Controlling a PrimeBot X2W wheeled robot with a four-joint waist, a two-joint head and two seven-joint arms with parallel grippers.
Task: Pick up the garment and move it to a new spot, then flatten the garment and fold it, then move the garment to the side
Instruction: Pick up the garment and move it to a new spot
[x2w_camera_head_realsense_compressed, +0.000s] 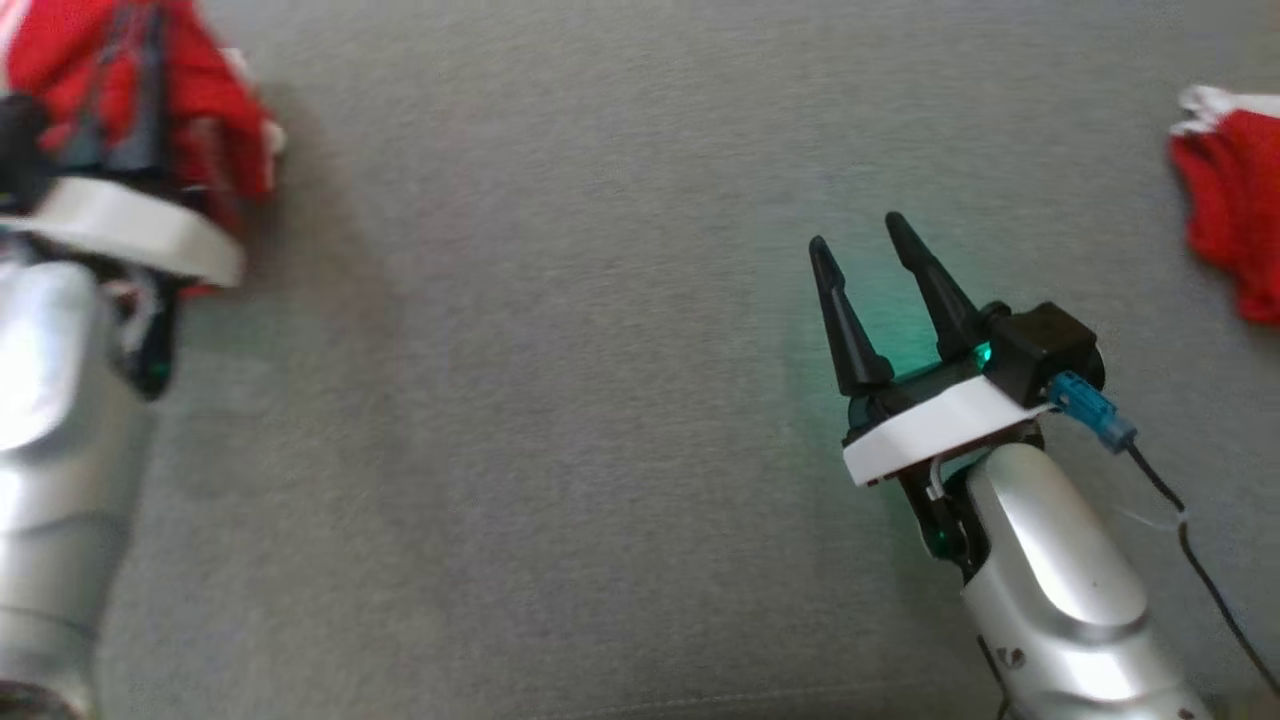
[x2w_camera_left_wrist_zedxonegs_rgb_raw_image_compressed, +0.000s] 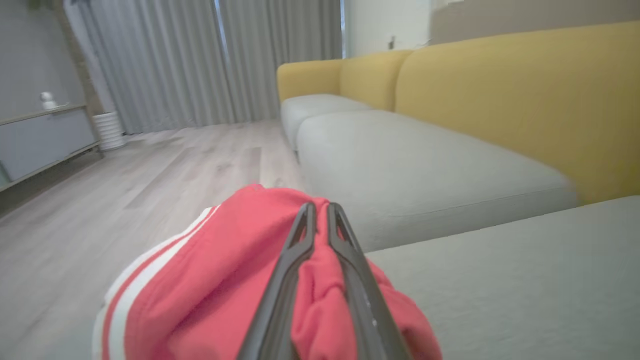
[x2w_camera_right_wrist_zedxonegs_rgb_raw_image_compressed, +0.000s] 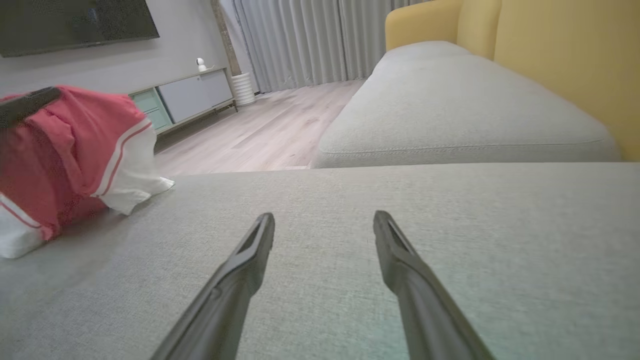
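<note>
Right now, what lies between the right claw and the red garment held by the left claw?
Only bare grey sofa cushion lies between the right claw and the garment; head and right wrist views show it.

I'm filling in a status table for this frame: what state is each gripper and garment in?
left gripper: shut on the red garment.
right gripper: open, empty, over the grey cushion.
red garment: bunched, pinched in the left gripper.
second red garment: folded on the cushion, not gripped.
</note>
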